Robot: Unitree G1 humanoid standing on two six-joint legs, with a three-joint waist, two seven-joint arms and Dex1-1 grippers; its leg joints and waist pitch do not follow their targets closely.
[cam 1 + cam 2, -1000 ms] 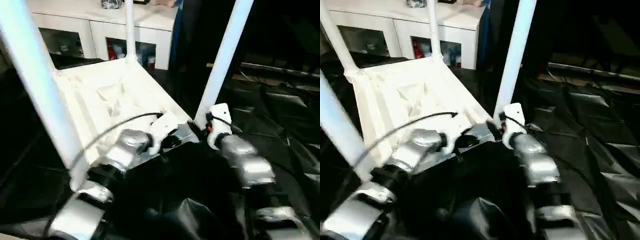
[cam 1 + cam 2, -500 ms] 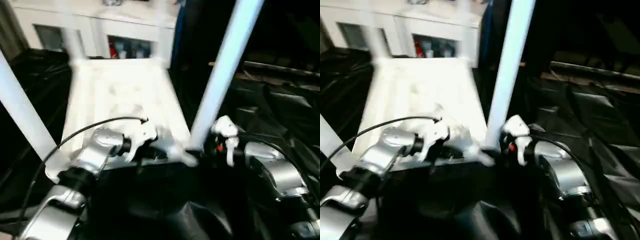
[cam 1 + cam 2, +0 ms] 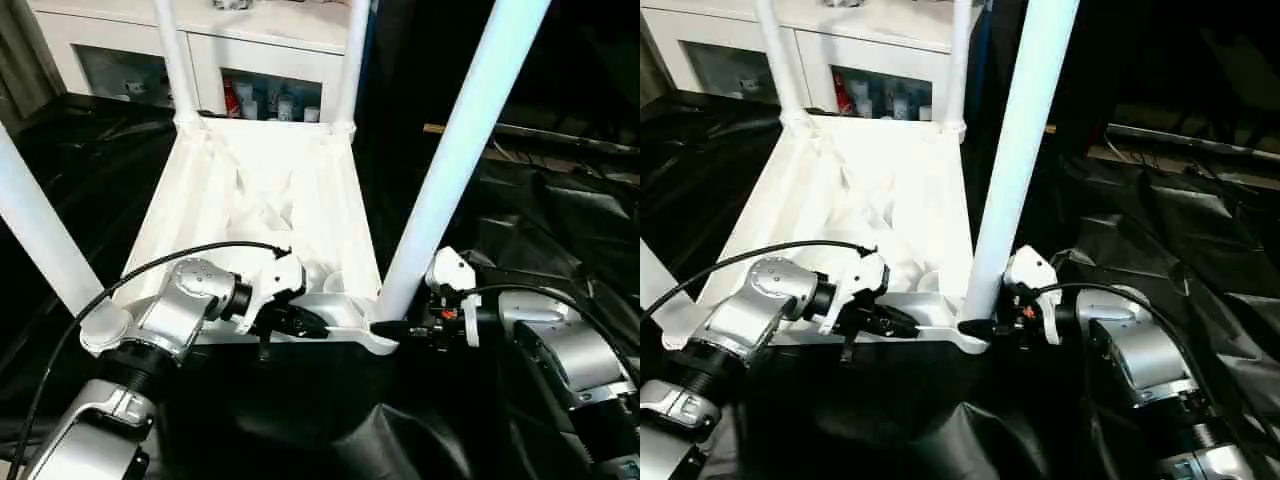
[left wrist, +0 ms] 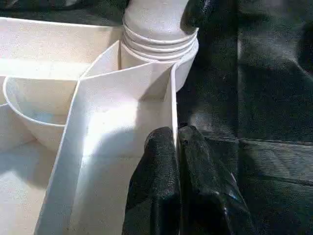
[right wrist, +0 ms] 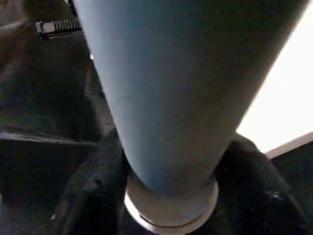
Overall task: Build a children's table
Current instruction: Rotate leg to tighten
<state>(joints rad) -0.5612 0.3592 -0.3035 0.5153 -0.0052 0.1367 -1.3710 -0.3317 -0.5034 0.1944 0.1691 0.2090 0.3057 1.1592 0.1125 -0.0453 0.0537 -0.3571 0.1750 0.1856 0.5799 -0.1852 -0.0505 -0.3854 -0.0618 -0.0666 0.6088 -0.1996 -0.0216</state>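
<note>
Tabletop [image 3: 265,190] is lying upside down on the black plastic sheeting [image 3: 560,230], its ribbed underside facing up, and four white legs are standing in the corner sockets. The near rim wall [image 4: 172,105] is being pinched by the left gripper [image 4: 177,147], whose fingers are pressed together on the thin plastic. The near right leg [image 3: 455,160] is being embraced at its base by the right gripper [image 3: 392,329]; whether it is truly clamped cannot be told. For this step the rim is best being held steady while the leg is being turned or pressed straight down, so that the socket [image 4: 159,41] is not being strained sideways. The sheeting is wrinkled and probably slippery. Behind, a white glass-door cabinet [image 3: 250,60] is standing with small bottles inside.
</note>
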